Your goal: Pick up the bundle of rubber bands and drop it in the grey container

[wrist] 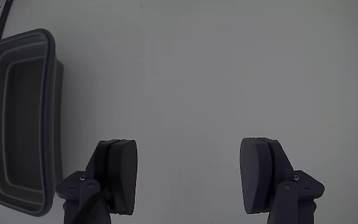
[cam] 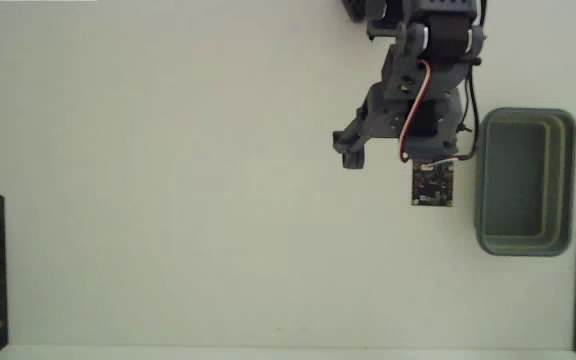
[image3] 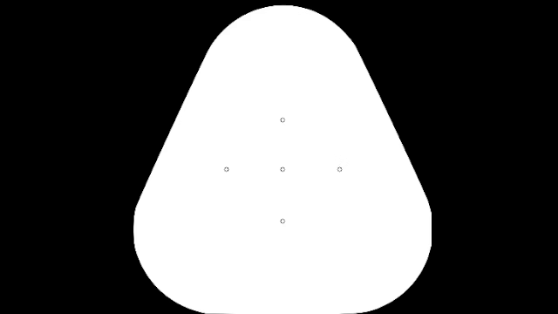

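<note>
1. The gripper point(wrist: 188, 183) hangs above the bare white table point(cam: 168, 200), jaws spread wide with nothing between them.
2. The tub point(cam: 525, 180) sits just right of the arm in the fixed view.
3. No view shows the rubber bands.

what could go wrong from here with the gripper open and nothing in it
1. The bundle of rubber bands shows in neither the fixed view nor the wrist view, so the arm has no visible target and may close on bare table.
2. The gripper is open and empty right beside the grey container; a sideways swing could knock the tub's rim and shift it.
</note>
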